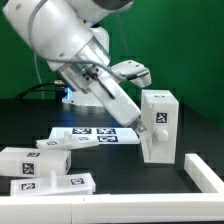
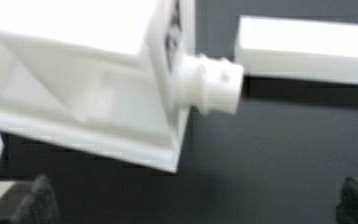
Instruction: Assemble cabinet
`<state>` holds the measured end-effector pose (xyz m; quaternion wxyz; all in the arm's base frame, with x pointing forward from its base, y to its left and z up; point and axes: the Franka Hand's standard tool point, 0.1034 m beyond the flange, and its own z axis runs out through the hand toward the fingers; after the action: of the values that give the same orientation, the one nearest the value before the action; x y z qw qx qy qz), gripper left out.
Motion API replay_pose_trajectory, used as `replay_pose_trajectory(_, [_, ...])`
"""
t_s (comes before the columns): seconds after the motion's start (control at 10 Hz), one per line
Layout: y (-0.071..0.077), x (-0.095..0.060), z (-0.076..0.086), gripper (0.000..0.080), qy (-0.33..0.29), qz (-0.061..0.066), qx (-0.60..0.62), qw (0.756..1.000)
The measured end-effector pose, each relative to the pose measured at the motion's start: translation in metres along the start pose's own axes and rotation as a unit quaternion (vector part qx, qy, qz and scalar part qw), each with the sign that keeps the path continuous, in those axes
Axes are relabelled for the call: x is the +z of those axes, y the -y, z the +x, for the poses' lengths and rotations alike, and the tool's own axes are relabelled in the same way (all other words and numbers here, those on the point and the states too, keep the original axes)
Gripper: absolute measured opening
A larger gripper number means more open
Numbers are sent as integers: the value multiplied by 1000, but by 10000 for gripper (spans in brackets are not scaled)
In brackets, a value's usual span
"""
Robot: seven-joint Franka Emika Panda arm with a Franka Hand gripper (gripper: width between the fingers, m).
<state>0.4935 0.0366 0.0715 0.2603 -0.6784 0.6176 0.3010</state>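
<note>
The white cabinet body point(image 1: 160, 124) stands upright on the black table at the exterior view's right, with marker tags on its side. My gripper point(image 1: 140, 128) hangs close beside it, on the exterior view's left of it. In the wrist view the gripper point(image 2: 188, 200) is open and empty, and only its dark fingertips point(image 2: 19, 200) show at the frame corners. Beyond them lies a white ribbed cabinet part point(image 2: 87, 85) with a round peg point(image 2: 208, 80). Two more tagged white cabinet blocks point(image 1: 35, 160) point(image 1: 55, 185) lie at the exterior view's lower left.
The marker board point(image 1: 95, 135) lies flat on the table under the arm. A white bar point(image 1: 206, 170) sits at the exterior view's right, and a white rail point(image 1: 100, 211) runs along the front. A white slab point(image 2: 309, 50) shows in the wrist view.
</note>
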Motion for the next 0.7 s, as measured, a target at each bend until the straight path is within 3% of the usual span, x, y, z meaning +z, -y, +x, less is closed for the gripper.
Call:
replay_pose_trajectory(0.2, [-9,0,7,796,55,-12,4,998])
replay_pose_trajectory(0.3, [-11,3,11,796,87,-2,28,996])
replay_pose_trajectory(0.4, [-16,11,11,796,106,-4,42,993])
replay_pose_trajectory(0.5, [-21,22,6,796,129,-19,46,990])
replay_pose_trajectory(0.7, [-11,37,-17,796,136,-39,53,989])
